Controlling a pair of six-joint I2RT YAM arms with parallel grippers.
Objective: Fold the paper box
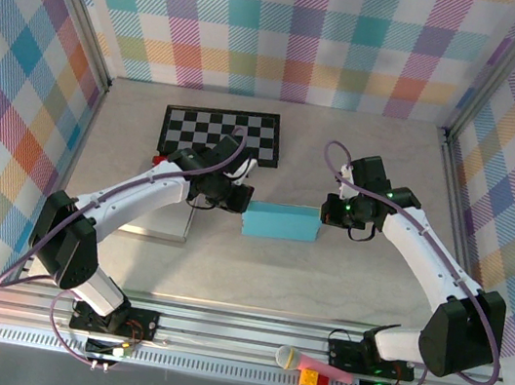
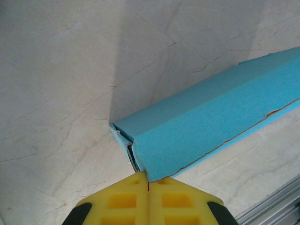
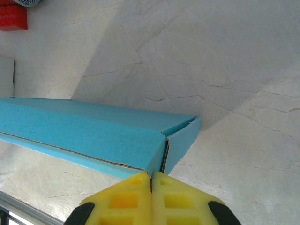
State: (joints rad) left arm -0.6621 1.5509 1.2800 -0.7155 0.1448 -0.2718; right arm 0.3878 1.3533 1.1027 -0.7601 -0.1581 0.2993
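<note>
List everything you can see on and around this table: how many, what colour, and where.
paper box: one, blue, middle of the table, between the grippers
checkerboard: one, black and white, far side, left of centre
sheet: one, pale grey, flat under the left arm
red block: one, red, near the checkerboard's near left corner
microphone: one, grey head, pink handle, on the near rail
brick: one, red and yellow, beside the microphone
table: one, pale marbled
left gripper: one, yellow, shut, at the box's left end
right gripper: one, yellow, shut, at its right end
</note>
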